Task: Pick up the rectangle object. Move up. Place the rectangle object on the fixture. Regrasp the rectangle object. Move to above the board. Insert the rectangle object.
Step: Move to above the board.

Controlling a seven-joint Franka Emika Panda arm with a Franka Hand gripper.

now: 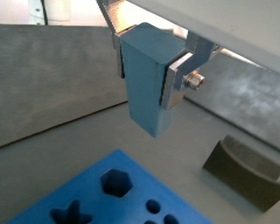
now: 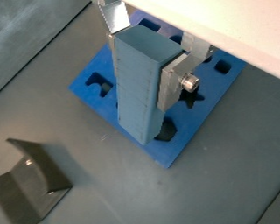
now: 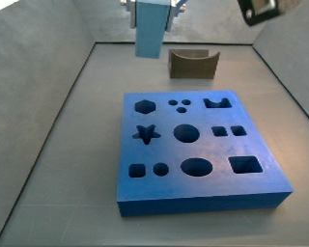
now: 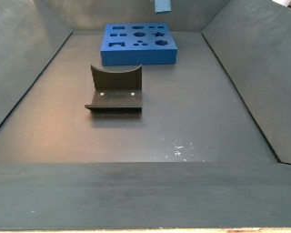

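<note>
My gripper (image 1: 147, 74) is shut on the rectangle object (image 1: 149, 87), a light blue-grey block that hangs upright between the silver fingers (image 1: 178, 80). Both wrist views show it, long face forward (image 2: 140, 87). In a side view the block (image 3: 150, 29) hangs high in the air, over the board's far edge and beside the fixture (image 3: 192, 63). The blue board (image 3: 196, 145) with its shaped holes lies flat on the floor below. The block's lower end is free and well above the board (image 2: 206, 114). The dark fixture (image 4: 114, 89) stands empty.
Grey sloping walls (image 3: 47, 106) enclose the floor on all sides. A dark device (image 3: 258, 10) hangs at the upper right in a side view. The fixture (image 1: 248, 171) sits a short way from the board's corner (image 1: 108, 197).
</note>
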